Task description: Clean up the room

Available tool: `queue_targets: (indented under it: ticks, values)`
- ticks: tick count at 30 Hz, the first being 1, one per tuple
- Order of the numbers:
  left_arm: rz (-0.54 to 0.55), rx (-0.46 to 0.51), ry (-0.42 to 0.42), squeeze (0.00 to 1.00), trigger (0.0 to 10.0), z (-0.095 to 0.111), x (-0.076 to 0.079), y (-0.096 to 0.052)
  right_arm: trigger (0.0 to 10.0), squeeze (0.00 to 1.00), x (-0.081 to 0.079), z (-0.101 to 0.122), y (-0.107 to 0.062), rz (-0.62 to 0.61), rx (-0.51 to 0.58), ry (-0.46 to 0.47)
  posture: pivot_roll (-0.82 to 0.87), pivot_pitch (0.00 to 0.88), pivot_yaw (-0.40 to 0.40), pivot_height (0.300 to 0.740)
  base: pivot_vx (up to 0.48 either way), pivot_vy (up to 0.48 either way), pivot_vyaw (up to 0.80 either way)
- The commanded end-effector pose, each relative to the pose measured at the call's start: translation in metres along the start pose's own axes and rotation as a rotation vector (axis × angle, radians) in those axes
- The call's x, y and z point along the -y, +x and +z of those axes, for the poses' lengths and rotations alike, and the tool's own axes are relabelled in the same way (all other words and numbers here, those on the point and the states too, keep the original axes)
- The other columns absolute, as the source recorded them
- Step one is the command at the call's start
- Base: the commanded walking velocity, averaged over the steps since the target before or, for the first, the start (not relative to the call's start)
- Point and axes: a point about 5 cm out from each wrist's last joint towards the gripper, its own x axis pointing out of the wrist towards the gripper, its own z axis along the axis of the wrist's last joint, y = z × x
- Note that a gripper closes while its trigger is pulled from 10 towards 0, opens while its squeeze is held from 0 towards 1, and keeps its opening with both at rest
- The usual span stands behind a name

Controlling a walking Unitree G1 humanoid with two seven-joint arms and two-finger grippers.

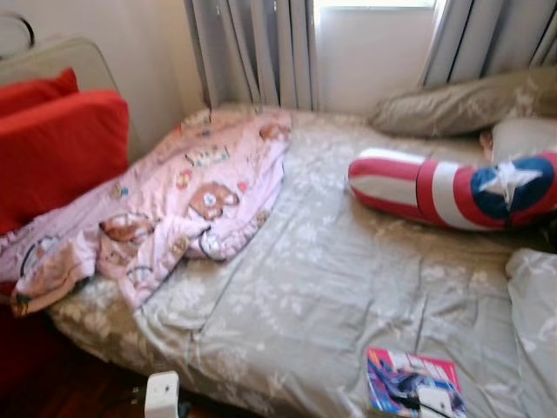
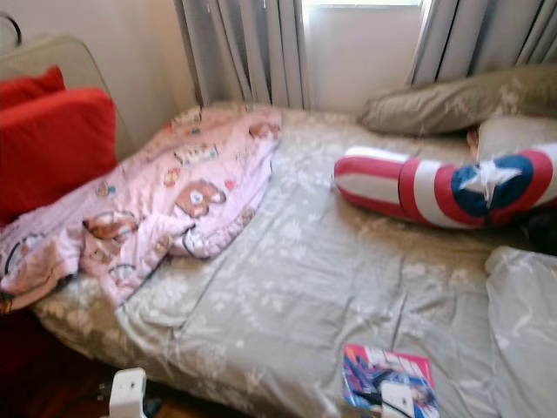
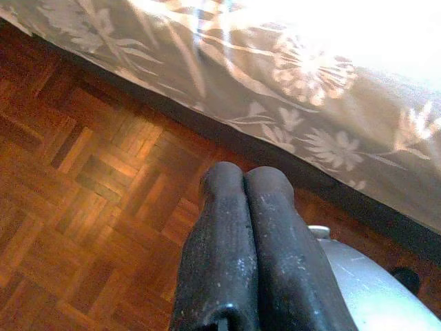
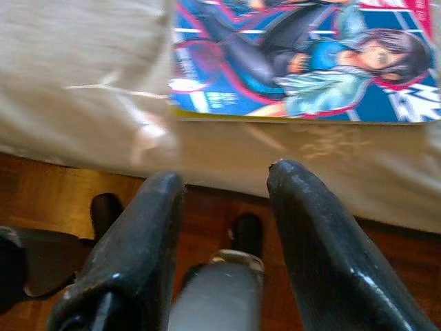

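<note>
Our right gripper (image 4: 224,183), its 2 black fingers spread apart, hovers just short of the glossy blue-and-pink comic book (image 4: 303,58) lying flat at the near edge of the grey floral bedsheet (image 1: 331,261). Our left gripper (image 3: 244,181), fingers pressed together, hangs over the wooden parquet floor (image 3: 83,207).
</note>
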Motion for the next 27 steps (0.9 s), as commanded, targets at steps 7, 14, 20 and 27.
queue_targets:
  ticks: [7,14,20,27]
  values:
    - [0.008,-0.021,0.018,0.00,10.0,-0.0022,-0.0032,-0.0005,10.0,0.00,-0.0021,0.0018,0.0006,0.001,0.006,0.010,0.02,0.000,0.058,0.740,0.000,0.464,0.00]
    - [0.009,-0.025,0.017,0.00,10.0,-0.0024,-0.0041,-0.0005,10.0,0.00,-0.0019,0.0013,0.0004,0.002,0.006,0.015,0.02,0.000,0.058,0.740,0.000,0.472,0.00]
    - [0.014,-0.027,0.015,0.00,10.0,-0.0026,-0.0056,-0.0007,10.0,0.00,-0.0019,0.0012,0.0004,0.004,0.006,0.018,0.03,0.000,0.058,0.740,0.000,0.472,0.00]
    - [0.019,-0.034,0.017,0.00,10.0,-0.0040,-0.0073,-0.0012,10.0,0.00,-0.0021,0.0015,0.0005,0.005,0.007,0.019,0.03,0.000,0.058,0.740,0.000,0.472,0.00]
